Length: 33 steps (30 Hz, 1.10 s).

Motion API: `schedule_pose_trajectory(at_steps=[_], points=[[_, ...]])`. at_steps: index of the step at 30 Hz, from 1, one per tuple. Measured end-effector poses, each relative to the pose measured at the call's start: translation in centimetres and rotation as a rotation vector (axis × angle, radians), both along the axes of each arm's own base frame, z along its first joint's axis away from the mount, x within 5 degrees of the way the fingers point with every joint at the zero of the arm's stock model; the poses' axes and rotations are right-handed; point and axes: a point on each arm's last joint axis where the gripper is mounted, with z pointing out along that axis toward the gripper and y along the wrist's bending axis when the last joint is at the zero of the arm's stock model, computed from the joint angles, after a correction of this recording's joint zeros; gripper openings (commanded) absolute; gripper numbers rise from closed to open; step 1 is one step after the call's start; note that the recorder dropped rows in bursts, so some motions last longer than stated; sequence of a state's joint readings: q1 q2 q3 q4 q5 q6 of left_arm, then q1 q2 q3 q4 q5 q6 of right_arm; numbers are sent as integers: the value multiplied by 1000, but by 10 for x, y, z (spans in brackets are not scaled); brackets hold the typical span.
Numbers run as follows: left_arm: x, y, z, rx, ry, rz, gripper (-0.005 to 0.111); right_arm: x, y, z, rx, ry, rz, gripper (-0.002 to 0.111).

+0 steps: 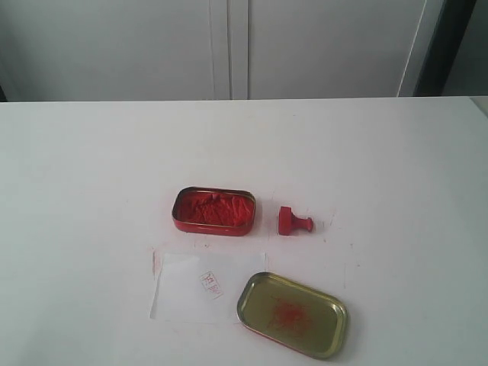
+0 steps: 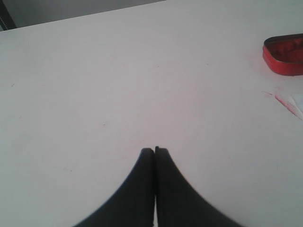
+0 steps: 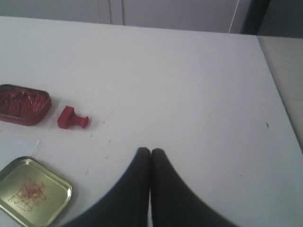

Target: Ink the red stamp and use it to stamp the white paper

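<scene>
Red stamp (image 1: 293, 221) lies on its side mid-table beside the ink tin (image 1: 213, 211), white paper (image 1: 191, 293) nearby; my left claw (image 2: 155, 150) and right claw (image 3: 150, 151) are closed, empty.

- Left pincer (image 2: 155, 151): two black fingers, tips pressed together, nothing between them, over bare bench.
- Bench (image 2: 118, 85): white, with a few faint specks.
- Tin (image 2: 284, 59): red, open, red paste inside, cut off by the frame edge, well apart from the pincer.
- Paper (image 2: 299, 103): white corner only, near the tin.
- Red smears (image 2: 277, 97): on the bench, beside the paper's edge.
</scene>
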<state>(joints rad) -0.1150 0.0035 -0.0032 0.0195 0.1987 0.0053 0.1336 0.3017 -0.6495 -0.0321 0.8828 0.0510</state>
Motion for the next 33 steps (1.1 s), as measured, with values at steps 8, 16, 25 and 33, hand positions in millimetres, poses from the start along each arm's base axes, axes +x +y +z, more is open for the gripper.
schedule_pose_trajectory(at_steps=[8,16,25,33], points=[[0,0,0,0,0,0,0,-16,-4,-5,-4,-238,-8,0],[0,0,0,0,0,0,0,-8,-3,-17,-6,-269,-4,0],[0,0,0,0,0,0,0,-6,-2,-23,-7,-249,-5,0],[0,0,0,0,0,0,0,-6,-2,-23,-8,-250,-5,0]])
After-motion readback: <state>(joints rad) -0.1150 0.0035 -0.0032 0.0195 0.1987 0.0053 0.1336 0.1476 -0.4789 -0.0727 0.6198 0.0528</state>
